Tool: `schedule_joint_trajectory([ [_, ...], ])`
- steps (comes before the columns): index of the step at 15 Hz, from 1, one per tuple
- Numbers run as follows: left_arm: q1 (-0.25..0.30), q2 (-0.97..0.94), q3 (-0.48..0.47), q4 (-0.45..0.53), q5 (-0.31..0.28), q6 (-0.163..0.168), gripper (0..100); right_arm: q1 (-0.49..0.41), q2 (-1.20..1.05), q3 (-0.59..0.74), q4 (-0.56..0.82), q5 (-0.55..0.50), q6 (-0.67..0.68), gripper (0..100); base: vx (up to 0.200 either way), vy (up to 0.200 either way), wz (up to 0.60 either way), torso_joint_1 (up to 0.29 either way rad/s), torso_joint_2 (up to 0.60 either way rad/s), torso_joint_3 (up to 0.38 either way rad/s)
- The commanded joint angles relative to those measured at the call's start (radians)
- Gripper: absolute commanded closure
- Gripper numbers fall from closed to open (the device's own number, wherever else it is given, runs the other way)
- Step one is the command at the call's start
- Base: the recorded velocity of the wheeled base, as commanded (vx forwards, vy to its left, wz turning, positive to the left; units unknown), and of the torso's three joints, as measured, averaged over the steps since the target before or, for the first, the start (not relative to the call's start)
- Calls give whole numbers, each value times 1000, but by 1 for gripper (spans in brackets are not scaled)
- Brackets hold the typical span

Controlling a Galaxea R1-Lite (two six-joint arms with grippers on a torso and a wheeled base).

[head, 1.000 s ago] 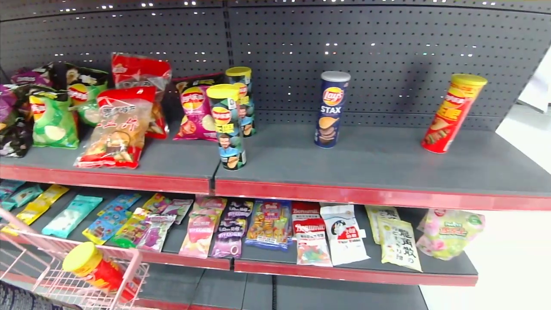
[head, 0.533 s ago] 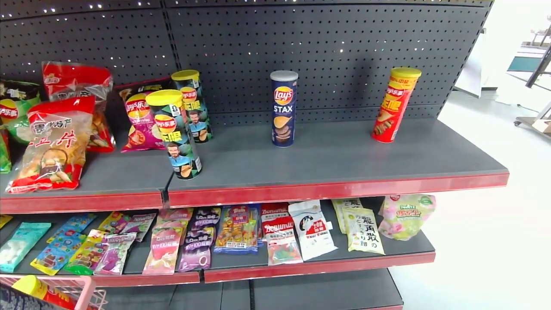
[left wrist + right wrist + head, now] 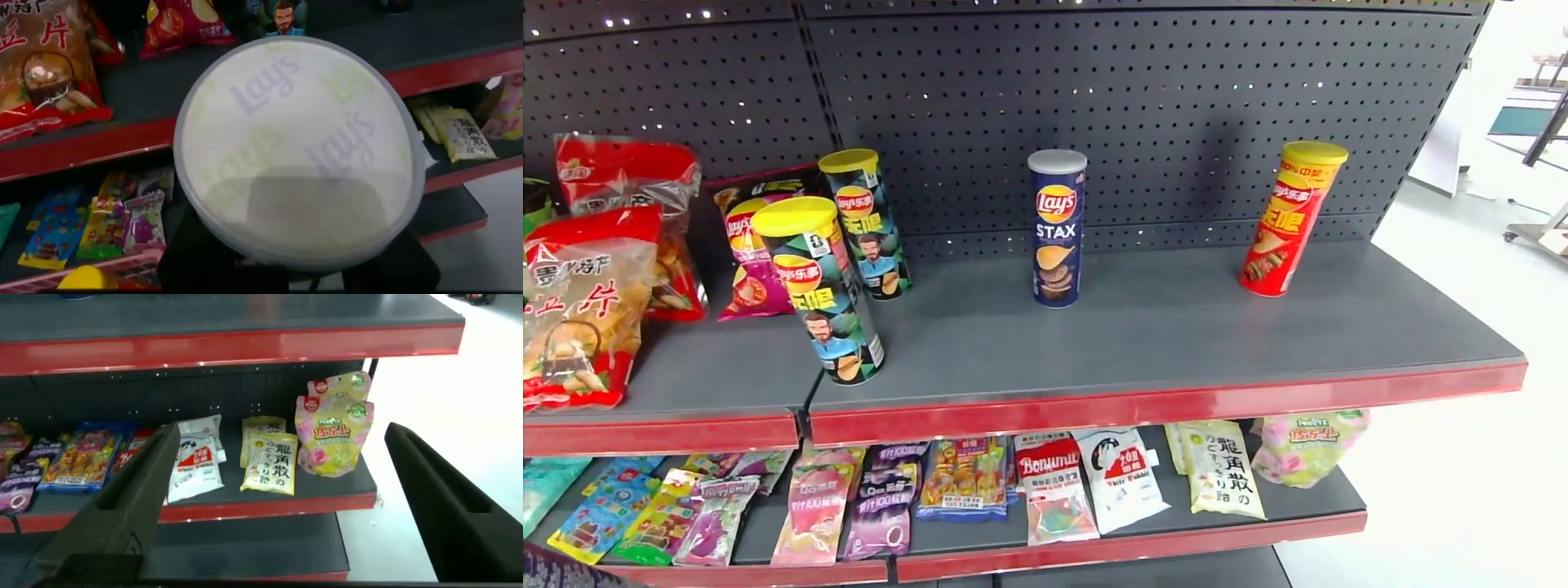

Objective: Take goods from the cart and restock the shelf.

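Note:
A chips can with a pale translucent lid (image 3: 298, 151) is seen end-on right in front of the left wrist camera. My left gripper (image 3: 298, 273) is shut on it, dark fingers (image 3: 196, 265) showing at its sides. The can hangs in front of the shelf's red front edge (image 3: 98, 147). My right gripper (image 3: 282, 490) is open and holds nothing, facing the lower shelf (image 3: 270, 508). On the upper shelf (image 3: 1176, 343) stand a blue can (image 3: 1056, 229), a red can with a yellow lid (image 3: 1290, 219) and two dark green cans (image 3: 818, 290).
Chip bags (image 3: 580, 310) crowd the upper shelf's left part. Flat snack packs (image 3: 1045, 490) line the lower shelf. A pink cart corner (image 3: 106, 265) with a yellow lid (image 3: 82, 279) lies below the held can. The shelf ends at the right beside open floor (image 3: 1462, 457).
The head camera has swung right and drawn closer to the shelf, so the pink cart with its red can has left the head view. The goods on the shelf stand as before.

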Motion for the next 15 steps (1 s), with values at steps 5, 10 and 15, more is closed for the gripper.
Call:
schedule_joint_trajectory([
  [5, -20, -88, 5, 2, -10, 6, 100, 4, 9, -3, 2, 8, -17, 0, 40, 0, 0, 1, 0, 0],
  [10, -70, -157, 16, 26, -20, 61, 100, 4, 5, -3, -5, 112, -78, 0, 0, 0, 0, 0, 0, 0],
  [15, -115, -101, -47, 22, -18, -45, 100, 3, 1, -1, -8, 112, -83, 0, 0, 0, 0, 0, 0, 0],
])
